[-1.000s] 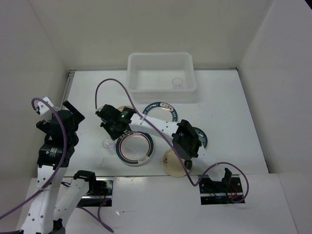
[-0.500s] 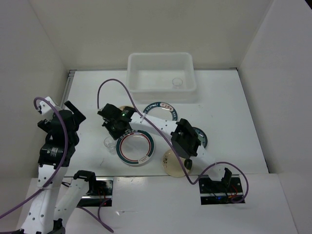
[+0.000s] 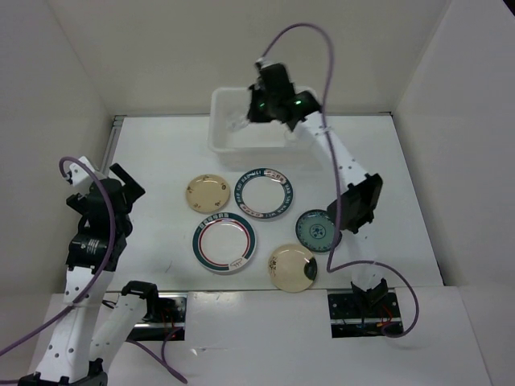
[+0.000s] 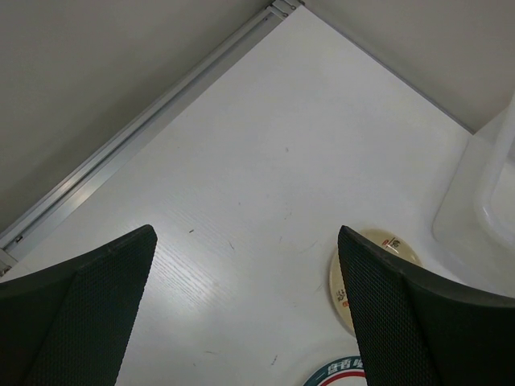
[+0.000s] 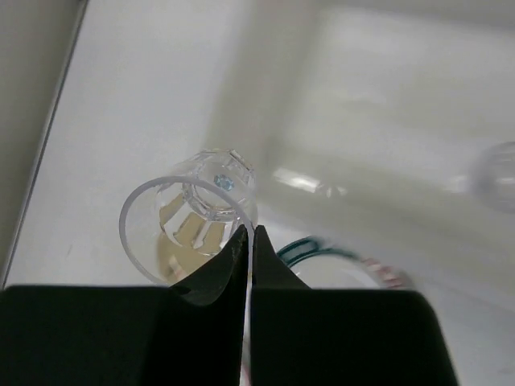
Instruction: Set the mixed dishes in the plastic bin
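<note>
My right gripper (image 3: 251, 115) is shut on the rim of a clear glass cup (image 5: 193, 215) and holds it tilted above the left end of the plastic bin (image 3: 269, 153). The bin takes up the upper right of the right wrist view, with a second, blurred cup (image 5: 499, 170) inside. Five plates lie on the table: a cream one (image 3: 208, 193), two green-and-red-rimmed ones (image 3: 264, 193) (image 3: 224, 244), a teal one (image 3: 315, 229) and another cream one (image 3: 291, 267). My left gripper (image 3: 121, 181) is open and empty at the far left.
White enclosure walls stand on three sides. The left wrist view shows bare table between the open fingers (image 4: 418, 322), the cream plate (image 4: 378, 245), the bin's corner (image 4: 491, 201) and a rail along the left wall (image 4: 145, 133).
My right arm has swung from the cup's spot left of the plates up to the bin, carrying the cup. The cream plate it hid now shows. The left arm has barely moved.
</note>
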